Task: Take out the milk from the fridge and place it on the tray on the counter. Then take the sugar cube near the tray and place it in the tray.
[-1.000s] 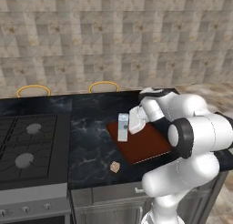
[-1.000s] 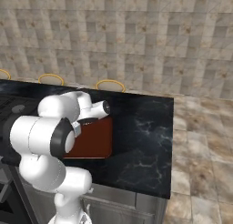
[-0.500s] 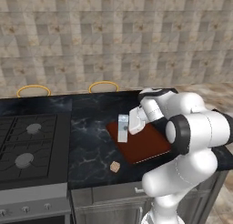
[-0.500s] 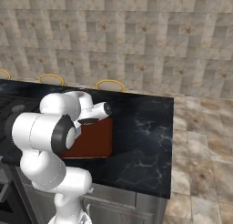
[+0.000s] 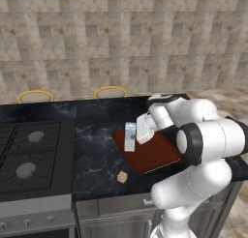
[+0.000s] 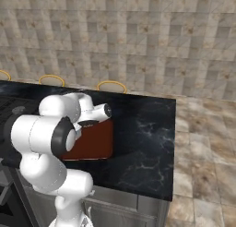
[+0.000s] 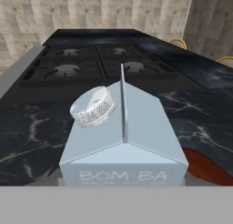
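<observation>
Kitchen: gas stovetop (image 5: pixel 29 152), marble counter (image 5: pixel 97 135).

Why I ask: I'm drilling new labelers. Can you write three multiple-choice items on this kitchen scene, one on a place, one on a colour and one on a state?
1. Where does the sugar cube lie?
A. on the tray
B. on the stovetop
C. on the counter, beside the tray

2. What colour is the tray?
A. reddish-brown
B. green
C. white

3. How is the milk carton?
A. lying on its side
B. upright, cap on
C. upright, cap off

Answers:
1. C: the left base view shows the cube on black marble, off the tray's near corner.
2. A: both base views show that colour.
3. B: it stands tall in the left base view, and the hand view shows the cap.
</observation>
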### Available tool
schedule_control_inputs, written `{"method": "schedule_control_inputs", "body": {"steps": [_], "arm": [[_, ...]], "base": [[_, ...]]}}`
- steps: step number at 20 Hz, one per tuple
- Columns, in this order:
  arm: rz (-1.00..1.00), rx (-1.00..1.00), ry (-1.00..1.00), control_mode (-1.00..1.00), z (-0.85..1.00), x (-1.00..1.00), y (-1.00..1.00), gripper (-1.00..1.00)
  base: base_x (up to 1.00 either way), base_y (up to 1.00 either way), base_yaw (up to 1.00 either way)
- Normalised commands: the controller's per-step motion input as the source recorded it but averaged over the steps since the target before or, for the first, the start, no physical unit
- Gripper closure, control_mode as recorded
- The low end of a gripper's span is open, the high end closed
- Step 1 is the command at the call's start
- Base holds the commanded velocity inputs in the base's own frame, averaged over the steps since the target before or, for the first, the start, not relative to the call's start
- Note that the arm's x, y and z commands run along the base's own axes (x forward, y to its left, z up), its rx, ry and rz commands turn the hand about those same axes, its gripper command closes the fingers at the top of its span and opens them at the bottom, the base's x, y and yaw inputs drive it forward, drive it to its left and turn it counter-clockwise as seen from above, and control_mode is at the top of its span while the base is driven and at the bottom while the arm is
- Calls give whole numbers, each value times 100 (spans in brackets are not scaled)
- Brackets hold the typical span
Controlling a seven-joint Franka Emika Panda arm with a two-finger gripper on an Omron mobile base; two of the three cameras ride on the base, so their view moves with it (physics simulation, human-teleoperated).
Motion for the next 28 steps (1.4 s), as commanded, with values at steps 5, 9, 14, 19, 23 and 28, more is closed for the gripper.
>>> {"method": "schedule_control_inputs", "body": {"steps": [5, 9, 14, 19, 23, 28], "arm": [[0, -1, -5, -100, -1, -26, 15, -100], [0, 0, 0, -100, 0, 0, 0, -100], [0, 0, 0, -100, 0, 1, -8, -100], [1, 3, 0, -100, 0, 24, -41, -100], [0, 4, 0, -100, 0, 30, -48, -100], [0, 2, 0, -100, 0, 6, -31, -100]], "base": [[0, 0, 0], [0, 0, 0], [0, 0, 0], [0, 0, 0], [0, 0, 0], [0, 0, 0]]}}
